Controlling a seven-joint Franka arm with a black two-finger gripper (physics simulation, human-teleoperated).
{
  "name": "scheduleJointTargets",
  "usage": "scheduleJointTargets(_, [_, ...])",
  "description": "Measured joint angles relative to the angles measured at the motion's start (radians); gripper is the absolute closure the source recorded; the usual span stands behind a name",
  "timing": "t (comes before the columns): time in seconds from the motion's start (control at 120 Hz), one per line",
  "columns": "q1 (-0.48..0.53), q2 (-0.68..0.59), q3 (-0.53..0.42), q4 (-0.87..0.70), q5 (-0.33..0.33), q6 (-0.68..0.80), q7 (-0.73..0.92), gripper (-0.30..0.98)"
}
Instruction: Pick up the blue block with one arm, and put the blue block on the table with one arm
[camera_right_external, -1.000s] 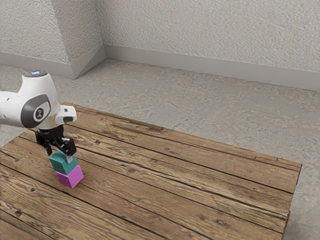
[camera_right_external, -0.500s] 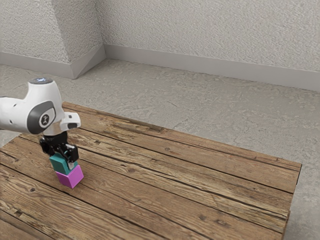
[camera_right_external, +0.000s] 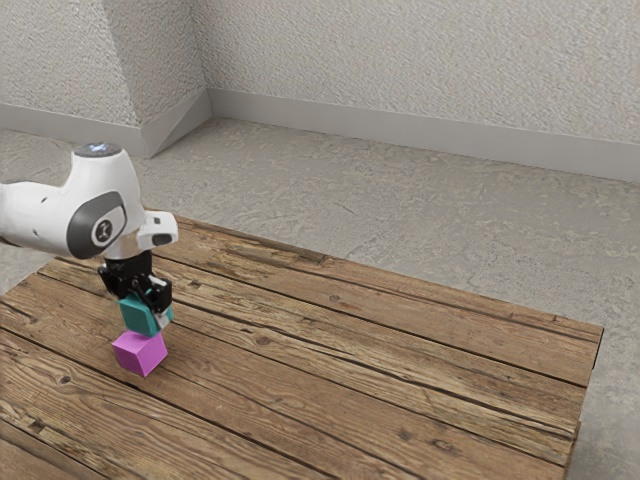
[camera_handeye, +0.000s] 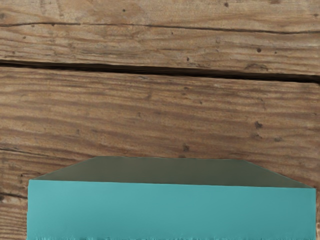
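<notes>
In the exterior view my gripper (camera_right_external: 147, 306) is shut on the teal-blue block (camera_right_external: 139, 317), one finger showing at the block's side toward the exterior view's right. The block hangs nearly level just above the magenta block (camera_right_external: 139, 355), shifted off its middle. Under both lies the wooden table (camera_right_external: 330, 370). In the wrist view the blue block (camera_handeye: 170, 210) is large and close beneath my hand, with the plank tabletop (camera_handeye: 160, 110) beyond it.
The magenta block rests on the planks, directly below and slightly to one side of the held block. Tabletop stretches toward the exterior view's right as far as the table's edge (camera_right_external: 594, 350).
My gripper came down around the blue block and closed on it. Block and hand have then risen off the magenta block and moved toward the exterior view's right; the magenta block stayed put.
</notes>
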Motion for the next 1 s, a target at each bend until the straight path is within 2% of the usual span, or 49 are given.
scheduleJointTargets(0.367, [-0.246, 0.046, 0.001, 0.016, -0.061, 0.012, -0.028, 0.37])
scheduleJointTargets(0.417, [-0.249, 0.056, 0.002, 0.016, -0.069, 0.016, -0.031, 0.36])
scheduleJointTargets(0.483, [-0.231, 0.061, 0.003, 0.015, -0.084, 0.018, -0.029, 0.26])
scheduleJointTargets(0.675, [-0.216, 0.062, 0.004, 0.023, -0.103, 0.021, -0.019, 0.13])
scheduleJointTargets(0.808, [-0.220, 0.047, 0.007, 0.154, -0.078, -0.019, -0.012, 0.07])
scheduleJointTargets(1.0, [-0.218, 0.044, 0.006, 0.446, -0.029, -0.237, -0.004, 0.03])
